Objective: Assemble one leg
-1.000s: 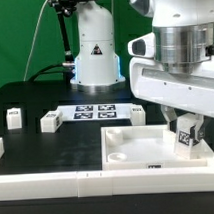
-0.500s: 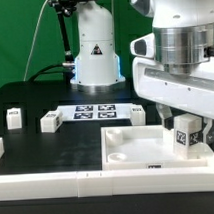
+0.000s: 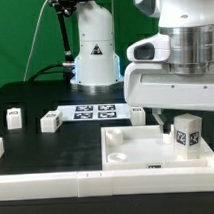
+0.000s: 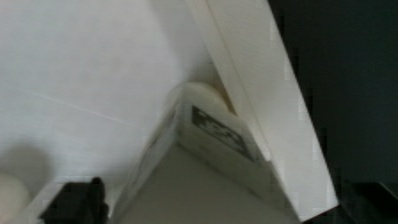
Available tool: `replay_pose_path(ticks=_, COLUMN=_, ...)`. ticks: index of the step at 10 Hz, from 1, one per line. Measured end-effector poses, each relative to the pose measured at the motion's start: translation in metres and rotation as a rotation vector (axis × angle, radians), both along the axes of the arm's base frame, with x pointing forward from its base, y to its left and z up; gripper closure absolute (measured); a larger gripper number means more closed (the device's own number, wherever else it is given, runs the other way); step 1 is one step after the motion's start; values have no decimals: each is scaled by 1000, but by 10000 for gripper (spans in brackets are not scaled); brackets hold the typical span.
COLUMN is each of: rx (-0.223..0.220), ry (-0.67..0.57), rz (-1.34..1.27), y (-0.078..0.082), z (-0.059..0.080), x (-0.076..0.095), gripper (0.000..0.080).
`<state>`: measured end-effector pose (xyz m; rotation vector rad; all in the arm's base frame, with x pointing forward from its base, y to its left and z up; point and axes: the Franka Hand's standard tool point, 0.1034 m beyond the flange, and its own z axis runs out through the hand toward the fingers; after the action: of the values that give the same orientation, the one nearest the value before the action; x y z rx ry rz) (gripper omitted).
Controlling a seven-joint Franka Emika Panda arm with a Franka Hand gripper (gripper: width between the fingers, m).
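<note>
Here the leg (image 3: 186,134) stands inside the tray's (image 3: 132,157) near corner; pincer's open, not holding it.

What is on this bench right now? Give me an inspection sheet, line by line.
Surface: black table, no spills seen.
Job's things: the leg stands upright at the white tray's near corner on the exterior view's right, tag facing the camera.
Clutter: three small tagged blocks stand on the table; marker board lies flat behind them; white parts line the front edge.
Grippers: gripper hangs beside the leg, not holding it; open.
Cables: black cable beside the arm base.
Surroundings: green backdrop.
</note>
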<state>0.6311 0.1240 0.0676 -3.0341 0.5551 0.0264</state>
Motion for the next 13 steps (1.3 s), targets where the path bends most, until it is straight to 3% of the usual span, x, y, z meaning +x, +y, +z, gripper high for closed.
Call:
replay_pose_path(ticks=7, rx=-5, ry=-33, rz=643, y=1, z=-2, x=-4, gripper=151)
replay_pose_path(ticks=10, rx=-5, ry=-34, rz=589, y=2, z=-5, x=-6, gripper=181)
replay_pose_path(ticks=11, rx=-4, ry=-33, rz=589, y=2, z=-5, x=-6, gripper=372)
replay_pose_path(ticks=12, rx=-6, ry=-33, rz=589, y=2, z=-5, x=-6, gripper=372)
replay_pose_path(ticks=13, rx=-7, ry=-32, rz=587, y=0, z=-5, x=-6, gripper=509)
